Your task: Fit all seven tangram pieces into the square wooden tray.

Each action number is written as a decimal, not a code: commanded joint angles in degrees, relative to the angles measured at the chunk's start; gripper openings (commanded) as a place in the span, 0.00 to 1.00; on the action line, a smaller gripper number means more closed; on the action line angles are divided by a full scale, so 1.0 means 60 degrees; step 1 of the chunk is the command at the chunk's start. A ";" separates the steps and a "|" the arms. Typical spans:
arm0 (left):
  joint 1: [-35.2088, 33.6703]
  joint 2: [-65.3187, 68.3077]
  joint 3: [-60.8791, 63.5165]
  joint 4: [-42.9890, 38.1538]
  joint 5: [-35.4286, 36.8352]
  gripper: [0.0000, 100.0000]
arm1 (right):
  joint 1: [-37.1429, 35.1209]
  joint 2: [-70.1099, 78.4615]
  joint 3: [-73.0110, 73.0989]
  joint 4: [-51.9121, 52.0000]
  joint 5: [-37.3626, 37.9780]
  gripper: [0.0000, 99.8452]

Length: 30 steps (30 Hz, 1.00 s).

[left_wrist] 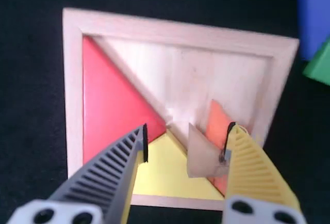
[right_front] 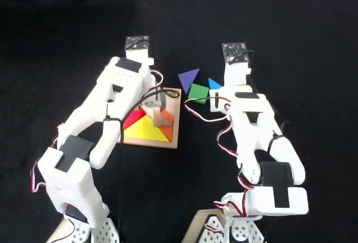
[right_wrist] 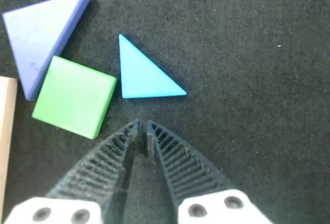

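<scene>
High view: left arm is stretching over the tray (right_front: 174,138); right arm is pointing across the table (right_front: 313,58).
Left wrist view: left hand (left_wrist: 187,131) is hanging over the tray, fingers apart, tan piece (left_wrist: 203,154) leaning against one.
Right wrist view: right hand (right_wrist: 142,128), fingers together, is hovering near the blue triangle (right_wrist: 142,74) and green square (right_wrist: 75,97).

Square wooden tray (left_wrist: 175,28) flat on table. Inside: red triangle (left_wrist: 111,100), yellow triangle (left_wrist: 167,170), orange piece (left_wrist: 219,121), with pale wooden piece (left_wrist: 203,154) tilted beside it. Outside, near tray: purple triangle (right_wrist: 41,28), green square (right_wrist: 75,96), blue triangle (right_wrist: 139,72).
</scene>
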 commanded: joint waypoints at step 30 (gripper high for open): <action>0.2220 0.0117 0.0374 0.0601 0.1055 0.26 | -0.0015 0.0007 -0.0608 0.0073 -0.0044 0.01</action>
